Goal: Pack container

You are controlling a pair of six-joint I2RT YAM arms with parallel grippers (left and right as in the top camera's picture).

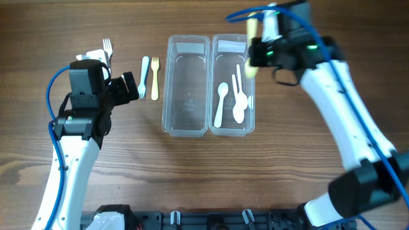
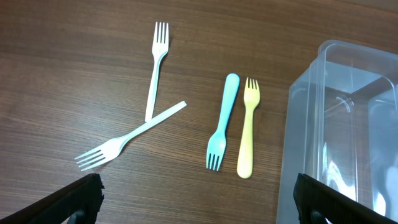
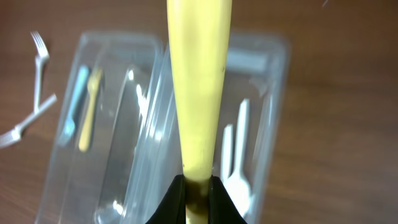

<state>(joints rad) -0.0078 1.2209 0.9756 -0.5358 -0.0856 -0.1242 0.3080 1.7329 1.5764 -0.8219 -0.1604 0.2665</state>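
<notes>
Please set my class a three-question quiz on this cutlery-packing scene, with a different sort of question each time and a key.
1. True or false: the left container has nothing in it.
2. What colour is the utensil gripped by the right tool? A blue, B yellow, C white.
3. Fill in: ___ forks lie on the table beside the containers.
Key: 1 true; 2 B; 3 four.

The wooden tabletop (image 1: 204, 179) carries a left container (image 1: 187, 86) and a right container (image 1: 231, 131) side by side. Left of them lie a blue fork (image 1: 144, 76), a yellow fork (image 1: 154, 78) and two white forks (image 2: 155, 68).
</notes>
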